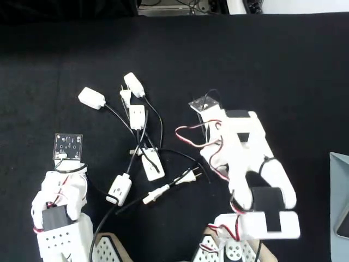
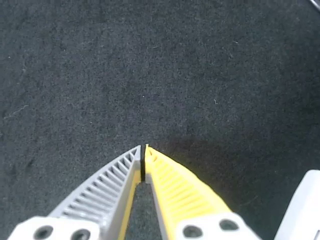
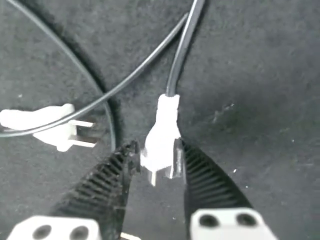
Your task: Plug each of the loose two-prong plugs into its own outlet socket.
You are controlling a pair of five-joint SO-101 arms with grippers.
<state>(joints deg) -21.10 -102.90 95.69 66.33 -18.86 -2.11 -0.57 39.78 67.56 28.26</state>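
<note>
**One straddling, one empty**

Our right gripper [image 3: 157, 150] stands narrowly parted around the white two-prong plug on a black cable [image 3: 162, 132], which lies near the middle of the black-covered table's [image 1: 283, 65] front edge. Our left gripper [image 2: 144, 150] is closed, tips meeting, empty, by the front left corner.

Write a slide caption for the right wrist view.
Right gripper straddling the prong end of a white two-prong plug on the black table, a second plug lying beside.
</note>
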